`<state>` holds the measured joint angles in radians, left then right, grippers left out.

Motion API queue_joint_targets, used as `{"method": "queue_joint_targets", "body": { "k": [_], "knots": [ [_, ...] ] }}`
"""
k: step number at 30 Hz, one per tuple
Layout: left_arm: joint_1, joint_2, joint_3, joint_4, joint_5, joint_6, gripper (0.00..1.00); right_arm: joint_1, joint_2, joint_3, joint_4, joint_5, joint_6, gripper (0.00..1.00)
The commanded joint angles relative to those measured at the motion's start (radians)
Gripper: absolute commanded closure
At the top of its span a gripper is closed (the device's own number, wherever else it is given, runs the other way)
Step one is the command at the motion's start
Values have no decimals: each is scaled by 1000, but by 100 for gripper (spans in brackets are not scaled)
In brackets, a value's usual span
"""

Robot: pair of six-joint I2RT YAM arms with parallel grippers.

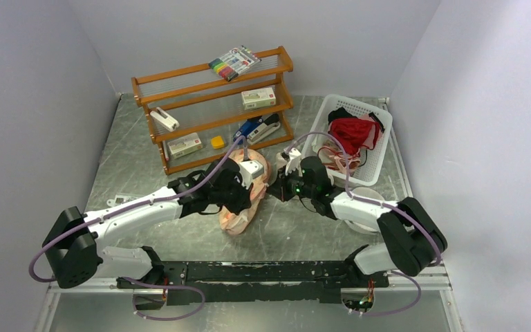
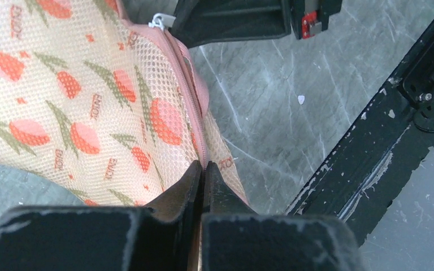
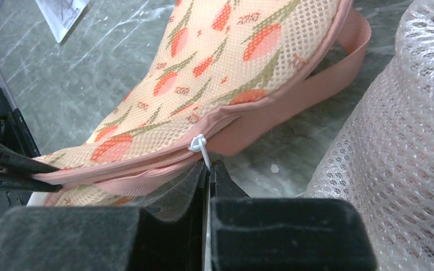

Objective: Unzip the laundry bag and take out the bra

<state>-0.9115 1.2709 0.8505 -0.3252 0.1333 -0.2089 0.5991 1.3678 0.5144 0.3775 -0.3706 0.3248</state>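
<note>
Pinching the laundry bag [image 2: 90, 113] seam is the left end effector [image 2: 203, 180]; the right end effector [image 3: 209, 175] clamps its zip pull [image 3: 199, 145].

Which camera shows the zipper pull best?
Right wrist: the white zipper pull sits centre frame, its tie pinched in the right gripper. Left wrist catches it small at the top edge. In top external it is too small to make out.
</note>
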Motion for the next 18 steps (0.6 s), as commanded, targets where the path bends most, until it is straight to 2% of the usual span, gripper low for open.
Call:
{"method": "queue_joint_targets", "body": {
  "k": [1, 5, 7, 13, 16, 18],
  "knots": [
    [0, -27, -29, -100, -36, -4, 93, -42, 43, 64, 13, 21, -35, 100],
    [0, -21, -30, -124, -71, -12, 92, -37, 35, 69, 20, -50, -59, 100],
    [-1, -33, -32, -107, -40, -6, 84, -31, 13, 52, 34, -85, -62, 100],
    [-1, -113, -24, 3, 96, -6, 48, 17, -80, -28, 94, -157, -42, 100],
    [0, -125, -7, 61, 109, -16, 39, 45, -112, -50, 108, -149, -26, 100],
    [0, -111, 16, 77, 86, -18, 36, 54, -125, -61, 116, -145, -12, 100]
  ]
}}
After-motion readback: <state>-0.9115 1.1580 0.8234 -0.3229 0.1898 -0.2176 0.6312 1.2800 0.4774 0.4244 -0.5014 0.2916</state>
